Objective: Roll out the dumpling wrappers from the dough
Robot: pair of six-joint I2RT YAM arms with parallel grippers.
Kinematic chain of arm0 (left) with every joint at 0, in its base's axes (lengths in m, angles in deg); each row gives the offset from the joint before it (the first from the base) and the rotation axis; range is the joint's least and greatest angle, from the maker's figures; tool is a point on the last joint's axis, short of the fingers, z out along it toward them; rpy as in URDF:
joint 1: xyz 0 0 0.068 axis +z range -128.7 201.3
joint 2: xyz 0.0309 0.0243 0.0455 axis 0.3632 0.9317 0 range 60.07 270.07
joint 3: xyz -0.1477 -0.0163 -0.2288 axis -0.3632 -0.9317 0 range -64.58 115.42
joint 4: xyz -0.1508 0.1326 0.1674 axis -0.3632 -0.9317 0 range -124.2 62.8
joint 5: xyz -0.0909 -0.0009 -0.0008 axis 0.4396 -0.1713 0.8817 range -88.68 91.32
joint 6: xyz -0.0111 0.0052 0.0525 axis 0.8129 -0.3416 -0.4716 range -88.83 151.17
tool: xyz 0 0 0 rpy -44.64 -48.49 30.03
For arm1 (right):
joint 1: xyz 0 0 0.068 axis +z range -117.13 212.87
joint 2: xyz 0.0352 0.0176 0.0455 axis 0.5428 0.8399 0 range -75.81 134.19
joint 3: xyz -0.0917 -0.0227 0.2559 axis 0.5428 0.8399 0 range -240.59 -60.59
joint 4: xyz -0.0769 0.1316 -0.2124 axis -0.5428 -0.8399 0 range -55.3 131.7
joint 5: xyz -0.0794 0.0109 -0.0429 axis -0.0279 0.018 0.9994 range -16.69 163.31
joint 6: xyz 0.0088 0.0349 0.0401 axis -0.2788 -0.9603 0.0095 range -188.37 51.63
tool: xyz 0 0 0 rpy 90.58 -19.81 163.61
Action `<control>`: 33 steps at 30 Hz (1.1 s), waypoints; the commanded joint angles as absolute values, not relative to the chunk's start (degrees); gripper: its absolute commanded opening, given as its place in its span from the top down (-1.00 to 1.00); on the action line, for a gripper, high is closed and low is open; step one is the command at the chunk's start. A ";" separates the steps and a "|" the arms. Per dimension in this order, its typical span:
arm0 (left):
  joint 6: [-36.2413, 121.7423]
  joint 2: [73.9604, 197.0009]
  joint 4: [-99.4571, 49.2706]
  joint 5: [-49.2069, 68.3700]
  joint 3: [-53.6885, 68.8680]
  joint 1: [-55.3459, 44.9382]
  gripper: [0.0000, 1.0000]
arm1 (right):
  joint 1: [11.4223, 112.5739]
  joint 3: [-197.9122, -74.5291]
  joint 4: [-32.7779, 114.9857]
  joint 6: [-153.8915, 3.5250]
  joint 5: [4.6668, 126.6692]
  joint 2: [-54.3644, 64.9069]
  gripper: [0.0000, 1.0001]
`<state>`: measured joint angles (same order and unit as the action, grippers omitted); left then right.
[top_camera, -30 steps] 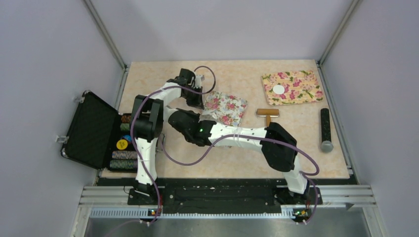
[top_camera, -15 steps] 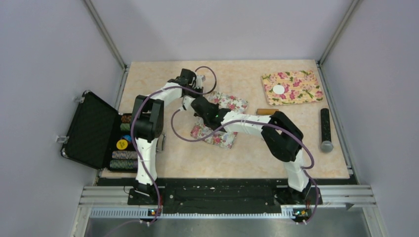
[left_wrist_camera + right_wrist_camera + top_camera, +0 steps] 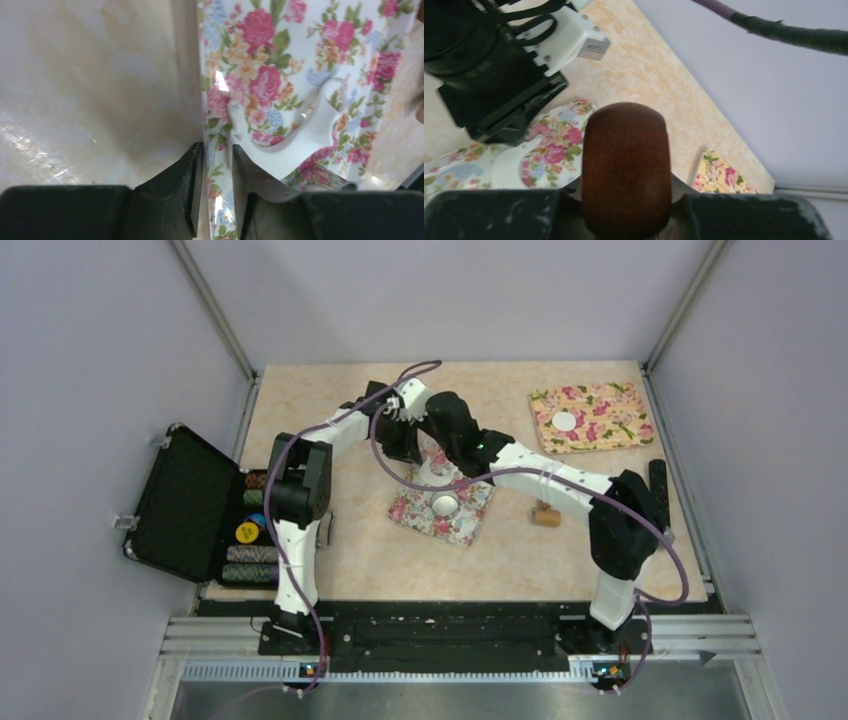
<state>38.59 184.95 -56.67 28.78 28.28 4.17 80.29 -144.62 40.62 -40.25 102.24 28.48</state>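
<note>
One dumpling wrapper (image 3: pixel 565 422), a flat white disc, lies on the yellow floral mat (image 3: pixel 600 430) at the far right. The dough lies as a white crescent on the white floral mat. In the middle lies a white floral mat (image 3: pixel 440 515), its far edge lying flat. My left gripper (image 3: pixel 216 148) stands at that edge (image 3: pixel 220 200), fingers slightly apart, the edge between them. My right gripper (image 3: pixel 626 200) is shut on a dark brown rounded wooden piece (image 3: pixel 626 165), up beside the left wrist. A small shiny metal cup (image 3: pixel 444 504) stands on the white mat.
A wooden roller (image 3: pixel 545 515) lies on the table under my right forearm. A black cylinder (image 3: pixel 657 475) lies at the right edge, partly behind the right elbow. An open black case (image 3: pixel 185 505) with chip rolls (image 3: pixel 250 530) sits off the table's left side.
My right arm swung from the near left, over the white mat, to the far side. The mat stayed in place and the cup came into view. The left fingers parted.
</note>
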 commanded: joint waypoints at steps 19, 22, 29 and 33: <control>40.94 180.01 -51.31 43.40 24.28 10.05 0.05 | 70.88 -153.11 28.52 -59.65 61.34 23.20 1.00; 40.89 181.20 -51.37 44.10 24.28 10.05 0.15 | 70.33 -156.39 26.03 -59.13 55.50 27.33 1.00; 40.08 181.52 -51.46 43.74 23.52 10.05 0.36 | 69.59 -161.63 21.67 -53.04 42.97 35.58 1.00; 39.81 182.01 -51.76 43.69 23.51 10.05 0.35 | 69.31 -164.40 19.09 -47.87 38.21 37.65 1.00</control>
<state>41.24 182.79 -52.87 42.66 23.69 10.03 69.82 -159.15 21.01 -53.93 47.24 37.05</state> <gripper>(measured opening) 0.326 0.164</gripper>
